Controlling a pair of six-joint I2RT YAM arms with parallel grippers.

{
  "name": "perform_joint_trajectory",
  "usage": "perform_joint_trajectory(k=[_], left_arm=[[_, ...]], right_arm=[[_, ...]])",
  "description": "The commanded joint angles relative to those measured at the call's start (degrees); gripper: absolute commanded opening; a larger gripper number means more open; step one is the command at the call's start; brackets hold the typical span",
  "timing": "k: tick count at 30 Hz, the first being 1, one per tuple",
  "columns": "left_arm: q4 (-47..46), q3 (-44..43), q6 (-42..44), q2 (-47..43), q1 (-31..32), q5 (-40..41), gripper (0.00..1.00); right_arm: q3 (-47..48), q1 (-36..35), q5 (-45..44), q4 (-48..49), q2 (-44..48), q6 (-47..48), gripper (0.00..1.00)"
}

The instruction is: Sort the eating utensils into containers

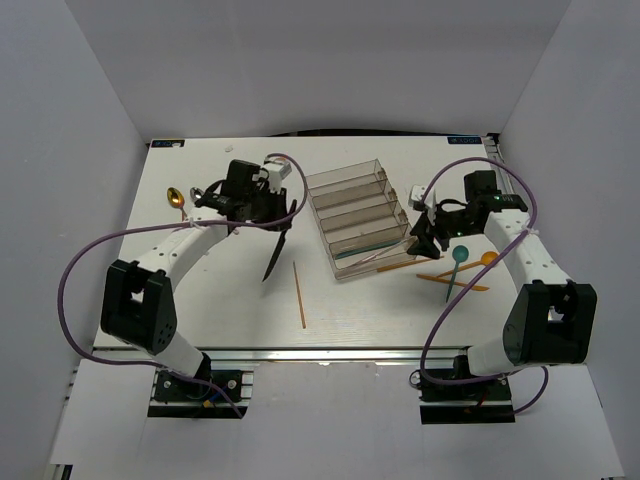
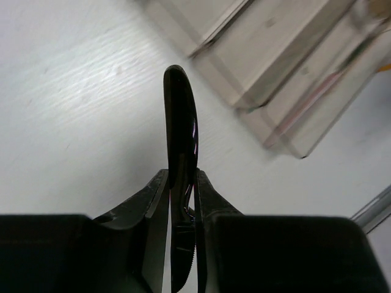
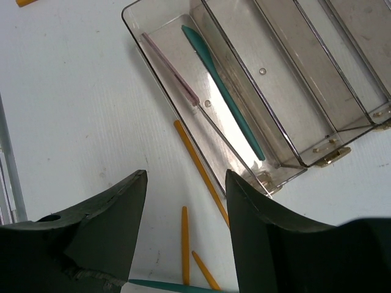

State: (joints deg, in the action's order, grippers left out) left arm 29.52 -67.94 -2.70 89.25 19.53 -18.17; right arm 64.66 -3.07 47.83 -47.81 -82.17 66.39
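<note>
My left gripper (image 1: 268, 207) is shut on a black knife (image 1: 277, 247), which hangs tilted over the table left of the clear stepped tray (image 1: 352, 176). In the left wrist view the knife (image 2: 181, 116) stands edge-on between the fingers (image 2: 153, 201). The tray's nearest compartment holds a teal utensil (image 3: 223, 91) and a pale pinkish one (image 3: 171, 68). My right gripper (image 3: 186, 177) is open and empty over the table by the tray's right end (image 1: 425, 235). Below it lie orange utensils (image 3: 185, 244) and a teal handle (image 3: 165, 285).
A gold spoon (image 1: 177, 197) lies at the far left. An orange stick-like utensil (image 1: 299, 295) rests in front of the tray. Another orange one (image 3: 200, 168) lies against the tray's near wall. A teal spoon (image 1: 457, 262) and an orange spoon (image 1: 487, 258) sit at the right.
</note>
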Motion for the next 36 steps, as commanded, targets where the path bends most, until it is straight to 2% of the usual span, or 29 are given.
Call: perform_joint_trajectory(k=[1, 5, 9, 15, 18, 29, 36], left_arm=[[-8.7, -3.9, -5.9, -3.4, 3.8, -5.8, 0.0], [-17.8, -6.6, -9.5, -1.5, 9.9, -7.1, 0.0], [-24.5, -11.7, -9.0, 5.1, 13.8, -6.2, 0.0], [-26.8, -21.7, -3.9, 14.9, 16.8, -5.3, 0.0], [-26.8, -23.8, -2.0, 18.5, 17.7, -4.9, 0.0], [-26.8, -19.9, -0.5, 20.3, 20.8, -4.8, 0.0], [-26.2, -18.1, -0.7, 19.0, 21.8, -4.3, 0.24]], right_arm=[[0.9, 1.5, 1.8, 1.1, 1.9, -1.0, 0.61], [0.6, 4.0, 2.0, 1.4, 2.9, -1.6, 0.61], [-0.2, 4.9, 2.2, 1.3, 3.7, -1.8, 0.61], [-0.9, 5.3, 2.4, 1.4, 4.7, -2.0, 0.61], [-1.3, 5.6, 2.5, 1.7, 5.4, -2.2, 0.61], [-2.2, 6.8, 3.2, 2.5, 5.4, -2.4, 0.61], [-2.2, 6.9, 3.8, 2.9, 4.7, -2.4, 0.61]])
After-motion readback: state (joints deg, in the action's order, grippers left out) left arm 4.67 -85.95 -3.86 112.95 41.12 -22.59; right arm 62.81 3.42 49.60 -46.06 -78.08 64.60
